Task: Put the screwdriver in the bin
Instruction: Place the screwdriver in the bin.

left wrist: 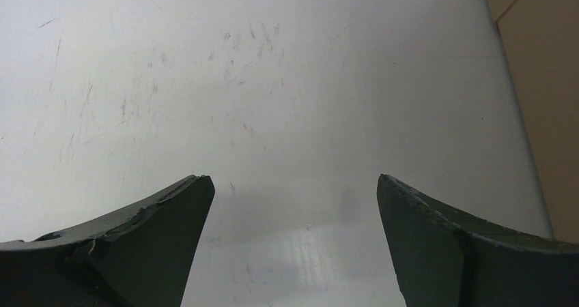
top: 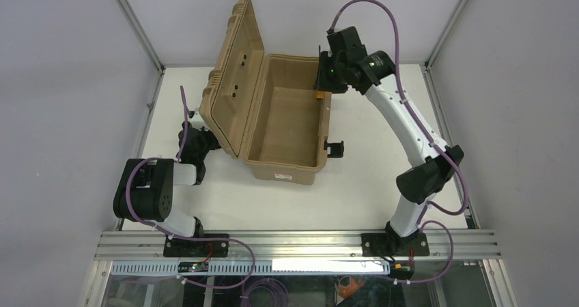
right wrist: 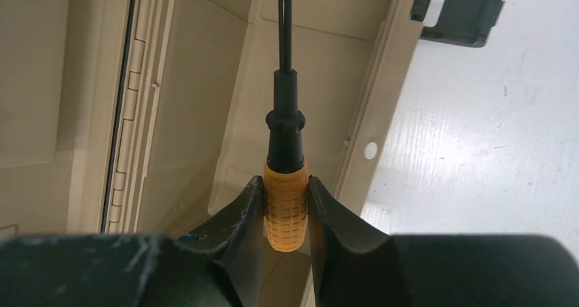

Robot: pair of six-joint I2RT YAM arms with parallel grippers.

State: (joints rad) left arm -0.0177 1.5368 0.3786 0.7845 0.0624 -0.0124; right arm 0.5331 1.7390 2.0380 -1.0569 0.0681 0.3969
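Observation:
The bin is a tan case standing open mid-table, its ribbed lid raised on the left. My right gripper hovers over the bin's far right rim, shut on the screwdriver by its orange knurled handle. The thin black shaft points out over the bin's inner wall and right rim. In the top view only a speck of the orange handle shows. My left gripper is open over bare table beside the lid, with nothing between its fingers.
Black latches hang off the bin's right side, one also showing in the right wrist view as a latch. White table lies right of the bin. The left arm crouches by the lid's outer face. Frame rails border the table.

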